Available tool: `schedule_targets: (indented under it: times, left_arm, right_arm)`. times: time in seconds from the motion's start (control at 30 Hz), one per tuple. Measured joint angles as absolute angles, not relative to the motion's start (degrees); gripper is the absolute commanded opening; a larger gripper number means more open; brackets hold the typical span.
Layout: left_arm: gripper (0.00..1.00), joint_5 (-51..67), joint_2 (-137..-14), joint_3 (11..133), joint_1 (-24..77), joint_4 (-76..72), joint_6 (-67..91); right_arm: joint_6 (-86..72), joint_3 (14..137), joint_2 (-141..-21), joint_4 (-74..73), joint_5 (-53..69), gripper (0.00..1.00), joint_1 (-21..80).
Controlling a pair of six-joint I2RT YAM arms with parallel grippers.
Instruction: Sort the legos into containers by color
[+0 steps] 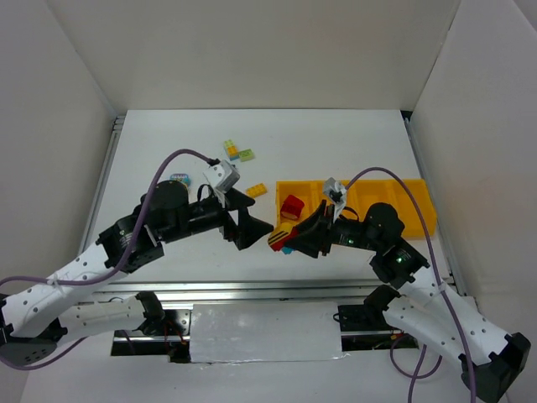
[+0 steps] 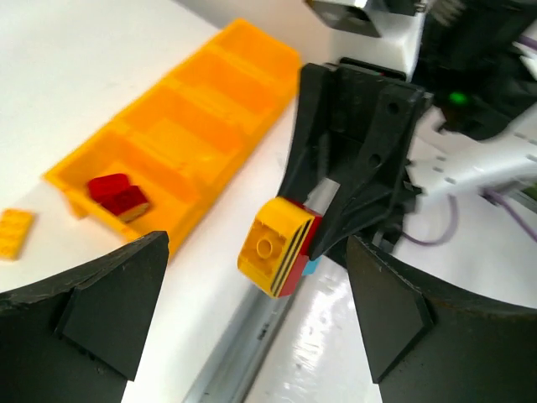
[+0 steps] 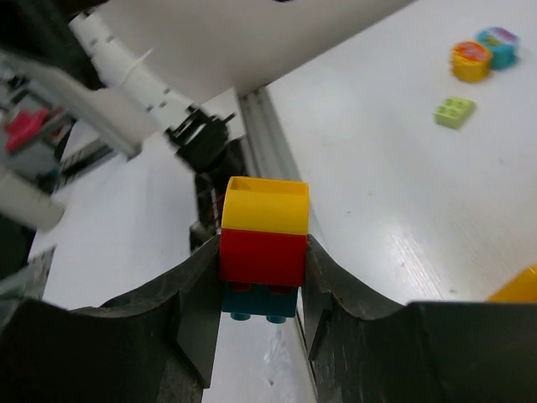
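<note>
My right gripper (image 3: pixel 262 273) is shut on a clump of three legos (image 3: pixel 264 233), yellow over red over teal, held above the table's near edge. The top view shows this clump (image 1: pixel 282 240) between the two grippers. My left gripper (image 2: pixel 252 281) stands wide open right in front of the clump (image 2: pixel 277 245), its fingers on either side of it and not touching. The containers are one long orange tray (image 1: pixel 394 203) of square compartments; its left end compartment holds red legos (image 1: pixel 291 207). A yellow brick (image 1: pixel 257 191) lies just left of the tray. Pale green bricks (image 1: pixel 237 150) lie farther back.
An orange and teal round pair (image 3: pixel 482 54) and a pale green brick (image 3: pixel 454 111) lie on the table in the right wrist view. A metal rail (image 1: pixel 252 290) runs along the table's near edge under the grippers. White walls enclose the table.
</note>
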State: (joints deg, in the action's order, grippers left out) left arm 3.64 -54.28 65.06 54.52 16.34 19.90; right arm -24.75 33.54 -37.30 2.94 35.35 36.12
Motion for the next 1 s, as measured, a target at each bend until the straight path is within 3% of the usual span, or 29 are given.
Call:
schedule_targets:
  times: [0.17, 0.4, 0.73, 1.0]
  left_arm:
    - [0.96, 16.8, -53.2, 63.2, 54.5, 14.3, 19.8]
    - [0.86, 28.9, -57.0, 57.8, 54.5, 12.5, 19.8]
    - [0.5, 34.7, -59.2, 56.6, 54.5, 8.5, 19.9]
    - [0.56, 34.7, -59.5, 56.6, 54.5, 8.8, 19.9]
  right_arm:
    - [-17.3, 37.0, -37.0, 0.7, 48.9, 0.0, 36.1]
    - [-14.9, 40.9, -39.6, -0.9, 55.5, 0.0, 36.1]
    - [-14.1, 41.1, -40.9, -3.2, 57.5, 0.0, 36.1]
    - [-13.2, 42.8, -43.0, -5.6, 58.8, 0.01, 36.1]
